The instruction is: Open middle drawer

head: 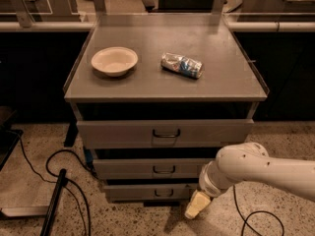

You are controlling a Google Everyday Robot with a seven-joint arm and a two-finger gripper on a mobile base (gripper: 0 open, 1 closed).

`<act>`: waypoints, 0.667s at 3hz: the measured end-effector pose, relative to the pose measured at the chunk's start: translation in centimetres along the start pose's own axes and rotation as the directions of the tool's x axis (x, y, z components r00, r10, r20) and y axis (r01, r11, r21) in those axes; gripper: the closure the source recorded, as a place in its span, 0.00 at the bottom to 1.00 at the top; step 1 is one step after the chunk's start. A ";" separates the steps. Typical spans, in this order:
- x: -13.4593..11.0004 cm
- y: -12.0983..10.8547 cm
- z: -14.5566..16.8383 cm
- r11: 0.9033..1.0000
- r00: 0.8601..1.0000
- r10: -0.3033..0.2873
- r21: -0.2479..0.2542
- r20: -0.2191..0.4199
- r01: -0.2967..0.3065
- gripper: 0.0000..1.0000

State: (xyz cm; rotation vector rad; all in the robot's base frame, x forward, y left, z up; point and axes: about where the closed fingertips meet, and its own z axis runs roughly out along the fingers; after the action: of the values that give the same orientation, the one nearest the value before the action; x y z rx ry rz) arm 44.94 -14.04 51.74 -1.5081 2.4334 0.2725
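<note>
Camera view | gripper (196,206) low beside bottom drawer (129,191), state untellable | middle drawer (123,168) shut | bowl (114,61), can (182,65) above

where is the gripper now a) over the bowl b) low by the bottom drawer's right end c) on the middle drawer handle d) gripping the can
b: the gripper sits near the floor beside the bottom drawer, below the middle drawer

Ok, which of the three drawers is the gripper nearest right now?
The bottom drawer, the lowest, narrowest front; the gripper hangs by its right end, below the middle drawer.
</note>
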 end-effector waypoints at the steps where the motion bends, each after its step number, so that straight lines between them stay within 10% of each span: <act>1: 0.7 -4.9 2.7 0.999 0.997 0.027 0.038 0.068 -0.030 0.00; 2: 0.7 -4.7 2.8 0.999 0.998 0.024 0.042 0.066 -0.027 0.00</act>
State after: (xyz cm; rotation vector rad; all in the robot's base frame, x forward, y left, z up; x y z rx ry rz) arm 49.25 -15.92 48.74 -1.4285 2.3937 0.2684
